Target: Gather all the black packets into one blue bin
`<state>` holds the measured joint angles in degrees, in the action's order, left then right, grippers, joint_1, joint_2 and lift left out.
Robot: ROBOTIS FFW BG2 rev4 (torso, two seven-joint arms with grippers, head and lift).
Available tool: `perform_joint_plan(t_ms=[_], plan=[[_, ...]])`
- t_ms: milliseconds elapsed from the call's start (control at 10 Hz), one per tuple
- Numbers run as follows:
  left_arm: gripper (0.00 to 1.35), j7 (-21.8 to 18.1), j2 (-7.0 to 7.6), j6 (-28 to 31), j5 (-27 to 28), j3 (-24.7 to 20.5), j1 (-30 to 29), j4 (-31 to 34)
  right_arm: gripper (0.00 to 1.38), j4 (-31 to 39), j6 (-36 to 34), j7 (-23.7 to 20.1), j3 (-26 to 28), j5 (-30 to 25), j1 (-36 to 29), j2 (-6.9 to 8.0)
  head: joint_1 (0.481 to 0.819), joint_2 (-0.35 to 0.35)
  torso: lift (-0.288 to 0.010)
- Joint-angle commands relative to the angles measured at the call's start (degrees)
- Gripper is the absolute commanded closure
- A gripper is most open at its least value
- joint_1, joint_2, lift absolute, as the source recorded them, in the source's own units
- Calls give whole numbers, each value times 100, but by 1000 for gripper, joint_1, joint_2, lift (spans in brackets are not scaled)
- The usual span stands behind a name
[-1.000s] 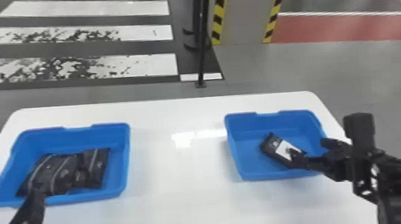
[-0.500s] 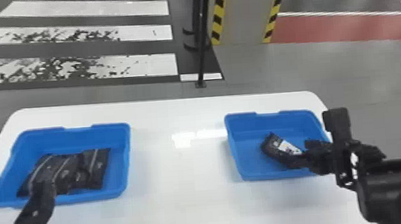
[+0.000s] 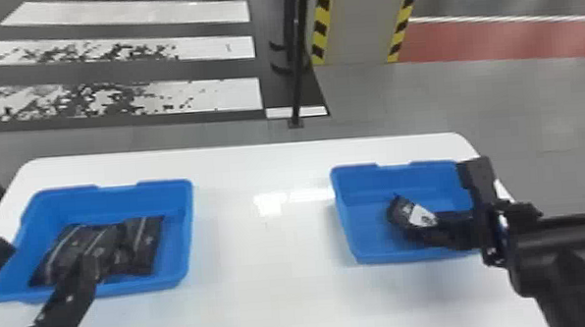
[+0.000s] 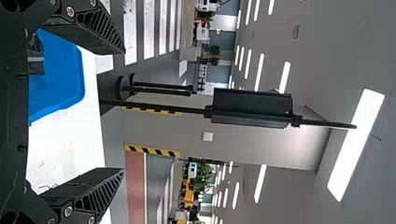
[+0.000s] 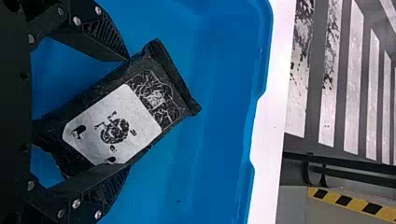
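- The left gripper (image 4: 124,111) is hovering empty at the left bin (image 3: 183,232), fingers spreading.
- There, black packets (image 3: 144,244) are lying together, probably marking the collecting place.
- In the right bin (image 3: 379,184), the right gripper (image 5: 129,113) is straddling one packet (image 5: 112,126), fingers closing, presumably for pinching its sides.

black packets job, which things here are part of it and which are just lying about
Job:
left blue bin
black packets inside it
right blue bin
labelled packet inside it
left hand
right hand

Background only:
dark pole
striped pillar
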<state>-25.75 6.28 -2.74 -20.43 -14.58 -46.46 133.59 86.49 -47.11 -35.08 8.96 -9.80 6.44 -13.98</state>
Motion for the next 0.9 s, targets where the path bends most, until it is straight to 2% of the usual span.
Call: perform_joint_plan(t_ms=[0,100,200,300,400,600,800], plan=[[148,0,22,-7,-48,64,76,-105,406,-303,0,1,-5,20,172,-8,695,-133,-110],[151,0,31,-7,-93,99,90,-133,705,-430,-14,1,-5,43,201,-8,695,-136,-110],[153,0,40,-21,-128,99,104,-147,897,-458,-28,1,-5,54,201,-8,695,-140,-110],[157,0,48,-36,-139,121,118,-161,996,-528,-28,1,6,123,201,-8,695,-142,-110],[157,0,75,-50,-150,144,132,-161,1311,-528,28,27,6,111,172,-8,695,-142,-110],[157,0,119,-50,-242,179,174,-161,1283,-416,281,27,132,111,46,10,695,-147,-110],[157,-27,251,49,-470,293,244,-161,1283,470,366,27,235,-37,-306,54,695,-159,-110]])
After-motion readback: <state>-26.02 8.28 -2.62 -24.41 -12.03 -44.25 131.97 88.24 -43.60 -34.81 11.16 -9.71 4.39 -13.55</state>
